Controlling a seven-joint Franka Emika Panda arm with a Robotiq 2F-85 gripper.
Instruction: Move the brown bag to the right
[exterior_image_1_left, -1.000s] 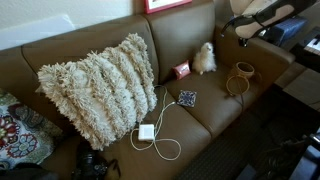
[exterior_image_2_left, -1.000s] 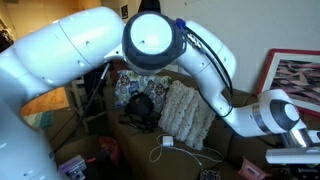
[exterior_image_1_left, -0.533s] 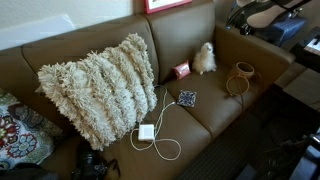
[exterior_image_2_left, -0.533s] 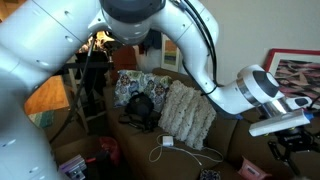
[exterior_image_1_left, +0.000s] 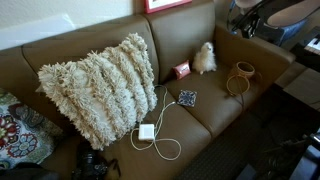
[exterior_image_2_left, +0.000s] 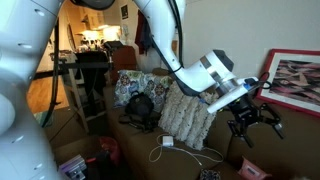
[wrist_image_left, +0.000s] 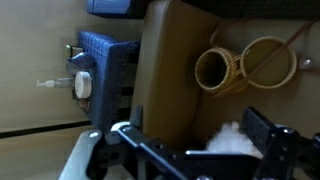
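The brown bag (exterior_image_1_left: 243, 71) is a small round tan pouch. It stands on the couch seat at the right end, with its thin cord strap (exterior_image_1_left: 235, 86) looped in front of it. In the wrist view the brown bag (wrist_image_left: 219, 70) lies ahead of the jaws, its strap ring (wrist_image_left: 268, 62) beside it. My gripper (wrist_image_left: 195, 140) is open and empty. It hovers above the couch, apart from the bag, with a white fluffy toy (wrist_image_left: 236, 140) between the fingers' line of sight. The gripper also shows in both exterior views (exterior_image_2_left: 251, 119) (exterior_image_1_left: 248, 20).
On the brown couch (exterior_image_1_left: 215, 115) sit a white fluffy toy (exterior_image_1_left: 205, 58), a small red box (exterior_image_1_left: 181, 70), a dark patterned square (exterior_image_1_left: 187, 98), a white charger with cable (exterior_image_1_left: 146, 131) and a big shaggy cream pillow (exterior_image_1_left: 98, 85). The couch arm (exterior_image_1_left: 262, 50) rises just behind the bag.
The arm has swung up and inward over the couch. The gripper has moved from the frame's lower right edge toward the couch back. Nothing on the couch has moved.
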